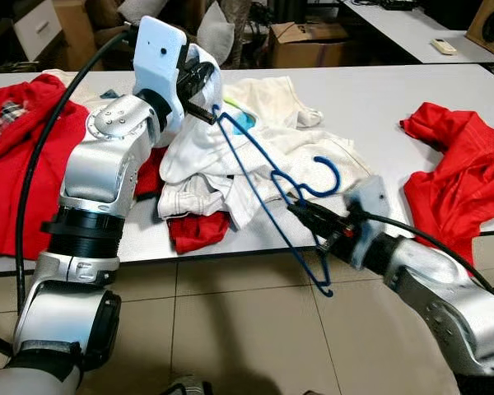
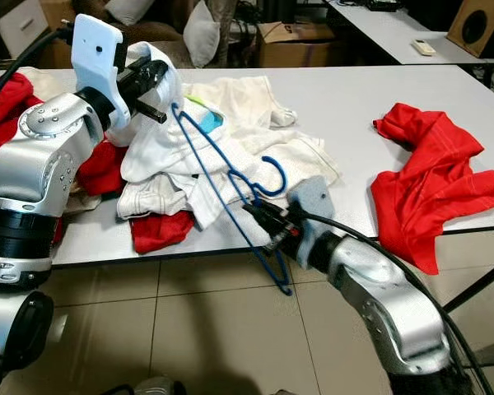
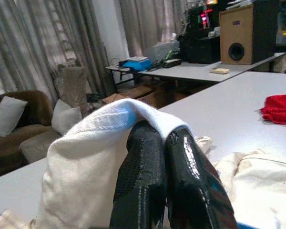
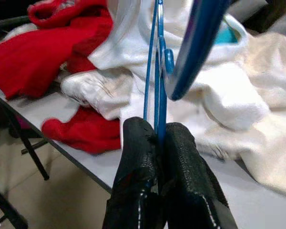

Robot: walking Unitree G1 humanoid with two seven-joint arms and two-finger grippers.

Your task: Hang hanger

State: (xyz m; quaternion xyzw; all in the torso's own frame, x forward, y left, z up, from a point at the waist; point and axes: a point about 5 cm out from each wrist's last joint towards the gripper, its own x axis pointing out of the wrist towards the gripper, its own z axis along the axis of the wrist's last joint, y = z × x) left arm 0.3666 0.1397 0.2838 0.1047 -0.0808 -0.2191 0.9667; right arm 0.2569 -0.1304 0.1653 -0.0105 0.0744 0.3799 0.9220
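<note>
Hanger [image 1: 267, 193] blue wire, held over table [image 1: 379, 99] edge. Right pincer [image 1: 300, 212] clamped on its neck below hook, steadying it. Left pincer [image 1: 204, 109] pinched on white shirt [image 1: 198, 152] fabric, lifting it, probably to feed hanger arm in.

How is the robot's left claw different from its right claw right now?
The left gripper is raised above the table, while the right gripper is lower, at the table's front edge. The left gripper pinches the white shirt; the right gripper pinches the blue hanger. Both have black fingers squeezed shut on something.
</note>
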